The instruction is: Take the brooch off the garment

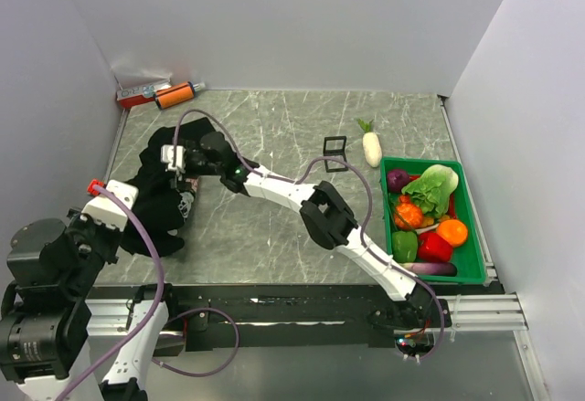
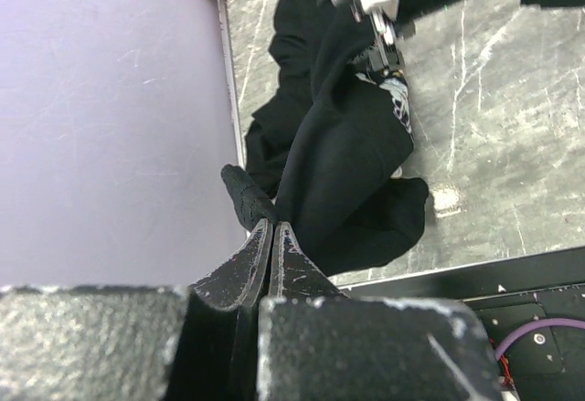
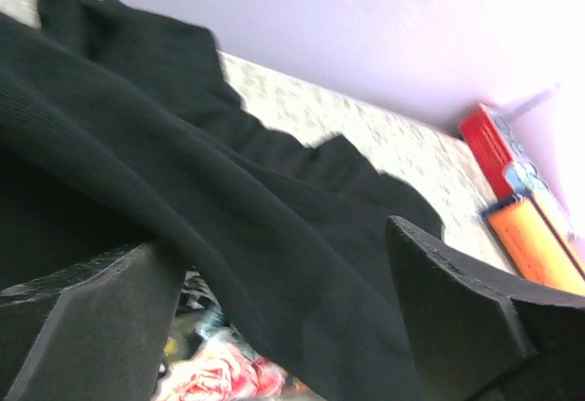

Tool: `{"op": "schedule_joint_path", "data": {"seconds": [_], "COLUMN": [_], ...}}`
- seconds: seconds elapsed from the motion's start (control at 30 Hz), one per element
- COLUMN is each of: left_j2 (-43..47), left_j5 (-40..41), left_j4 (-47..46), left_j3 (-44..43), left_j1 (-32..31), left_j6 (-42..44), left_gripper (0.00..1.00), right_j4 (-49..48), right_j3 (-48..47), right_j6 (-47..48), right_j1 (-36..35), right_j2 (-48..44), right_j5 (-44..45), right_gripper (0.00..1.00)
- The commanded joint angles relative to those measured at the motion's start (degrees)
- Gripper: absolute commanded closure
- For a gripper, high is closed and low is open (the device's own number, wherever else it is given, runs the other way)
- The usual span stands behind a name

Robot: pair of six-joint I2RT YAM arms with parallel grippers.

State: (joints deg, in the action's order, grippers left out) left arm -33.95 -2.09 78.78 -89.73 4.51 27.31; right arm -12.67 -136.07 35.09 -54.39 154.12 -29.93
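The garment (image 1: 157, 211) is a black T-shirt lying bunched at the table's left side. My left gripper (image 2: 271, 225) is shut on the garment, with an edge of its cloth (image 2: 245, 195) pinched at the fingertips. From the right, my right gripper (image 1: 179, 176) reaches in over the shirt's middle. In the right wrist view this gripper (image 3: 274, 237) stands open, its two fingers straddling a raised black fold (image 3: 210, 200). Below the fold the pink rose print (image 3: 215, 378) shows. A tiny yellowish speck (image 3: 170, 347) sits beside the print; I cannot tell if it is the brooch.
A green bin (image 1: 476, 237) of vegetables stands at the right. A white radish (image 1: 371, 145) and a small black cube frame (image 1: 335, 153) lie near it. An orange tube (image 1: 174, 96) and a red box (image 1: 133, 100) lie in the back left corner. The left wall runs along the shirt.
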Motion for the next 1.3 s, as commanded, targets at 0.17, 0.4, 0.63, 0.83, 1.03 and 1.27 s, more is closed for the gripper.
{"op": "schedule_joint_path", "data": {"seconds": [0.17,0.4,0.63,0.83,1.03,1.27], "left_j2": [-0.94,1.08,-7.77,-17.18,-23.79,-16.17], "left_j5": [1.12,7.35,13.34,13.43,12.81,14.57], "left_j4": [-0.30,-19.90,-58.40,-77.90,-78.17,-70.26], "left_j3": [-3.52,5.16,10.37,1.51,-11.42,-0.73], "left_j1": [-0.03,-0.12,-0.12,-0.12,-0.03,-0.12], "left_j6": [0.20,1.25,1.61,5.90,13.81,22.59], "left_gripper": [0.99,0.99,0.99,0.99,0.99,0.99], "right_j4": [8.42,10.90,11.95,11.44,14.40,18.81], "right_j3": [-2.88,-2.88,1.87,8.78,21.45,43.50], "right_j6": [2.35,-1.26,4.54,9.55,13.24,17.73], "right_j1": [0.69,6.92,14.31,16.77,15.11,10.63], "right_j2": [-2.94,-10.41,-26.85,-39.06,-53.21,-67.53], "right_j5": [-6.46,9.62,10.34,10.69,7.17,5.76], "right_gripper": [0.68,1.00,1.00,1.00,1.00,1.00]}}
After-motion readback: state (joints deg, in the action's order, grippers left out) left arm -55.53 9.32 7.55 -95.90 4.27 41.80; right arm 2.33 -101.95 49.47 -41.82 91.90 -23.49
